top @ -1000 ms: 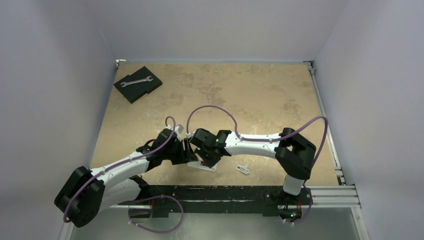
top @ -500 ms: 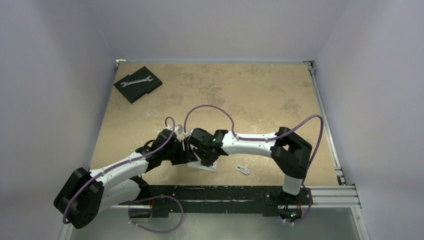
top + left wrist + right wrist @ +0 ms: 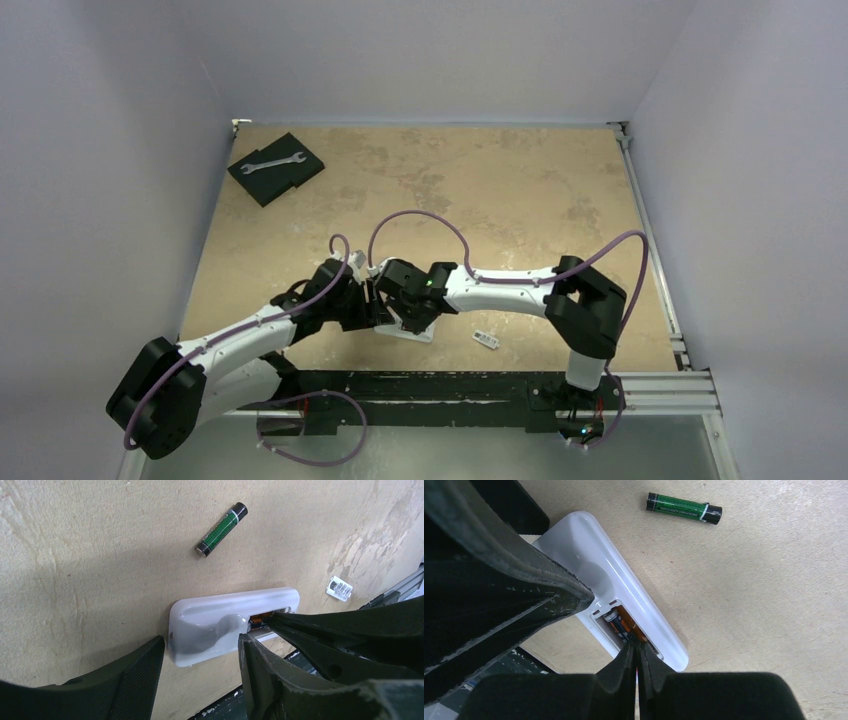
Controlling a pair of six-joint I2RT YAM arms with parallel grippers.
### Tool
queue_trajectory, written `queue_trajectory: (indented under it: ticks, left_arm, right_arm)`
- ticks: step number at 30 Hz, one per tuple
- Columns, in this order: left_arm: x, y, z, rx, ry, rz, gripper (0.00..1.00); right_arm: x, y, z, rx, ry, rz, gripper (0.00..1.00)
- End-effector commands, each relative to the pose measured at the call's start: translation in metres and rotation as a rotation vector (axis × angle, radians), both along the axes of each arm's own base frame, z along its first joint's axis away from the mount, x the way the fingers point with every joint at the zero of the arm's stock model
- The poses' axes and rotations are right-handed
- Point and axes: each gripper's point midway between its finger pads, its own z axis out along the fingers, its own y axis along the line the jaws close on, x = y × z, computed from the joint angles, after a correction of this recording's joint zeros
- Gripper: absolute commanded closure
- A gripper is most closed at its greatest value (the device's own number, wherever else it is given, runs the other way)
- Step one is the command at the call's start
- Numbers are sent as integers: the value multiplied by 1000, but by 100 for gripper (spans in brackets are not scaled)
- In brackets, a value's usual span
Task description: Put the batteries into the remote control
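I was midway through the loading, with one cell in and one to go. My right pincer [image 3: 636, 652] was closed tight and held nothing. Its two tips met in a blunt wedge bearing on the seated battery [image 3: 615, 622], directly beneath them in the remote control [image 3: 220, 615]. That battery was dark with a coppery band and lay in the orange-lined bay [image 3: 632, 626]. I judged I was nudging it flat against its contacts. Whether it was fully home I could not tell, since the tips hid its near end.

My left pincer [image 3: 201, 644] was half closed, its tips spaced along the remote's length. Its cross-hatched rubber pads [image 3: 142, 672] sat one by the end and one partway along, and it looked clamped there to stop the remote skating on the desk [image 3: 100, 580]. The remote lay back up, a glossy white moulded bar with rounded corners and a shallow thumb dimple.

The loose battery [image 3: 684, 507], a smooth black-and-green cylinder with a pale ring near one end, lay beyond the right pincer's tips, clear of the remote. A small white cover piece [image 3: 339, 588] lay on that pincer's outer side, apart from the remote.

Next, by my reckoning, I should lift the right pincer off, open it and take the loose battery by its middle. It would likely roll on the matte, mottled tan surface. Then I would seat it the right way round while the left pincer braced the remote.
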Motion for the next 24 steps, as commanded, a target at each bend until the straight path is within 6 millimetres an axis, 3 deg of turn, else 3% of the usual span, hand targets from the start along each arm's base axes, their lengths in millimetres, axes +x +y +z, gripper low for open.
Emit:
queue_trajectory:
  ticks: [1, 15, 24]
  left_arm:
    - [7, 0, 8, 26, -28, -9, 44]
    - [1, 0, 21, 10, 2, 7, 43]
    - [-15, -10, 29, -63, 87, -19, 41]
  right_arm:
    - [17, 0, 14, 30, -97, -41, 89]
    - [35, -12, 31, 20, -207, -59, 77]
    - [45, -22, 23, 9, -227, -59, 75]
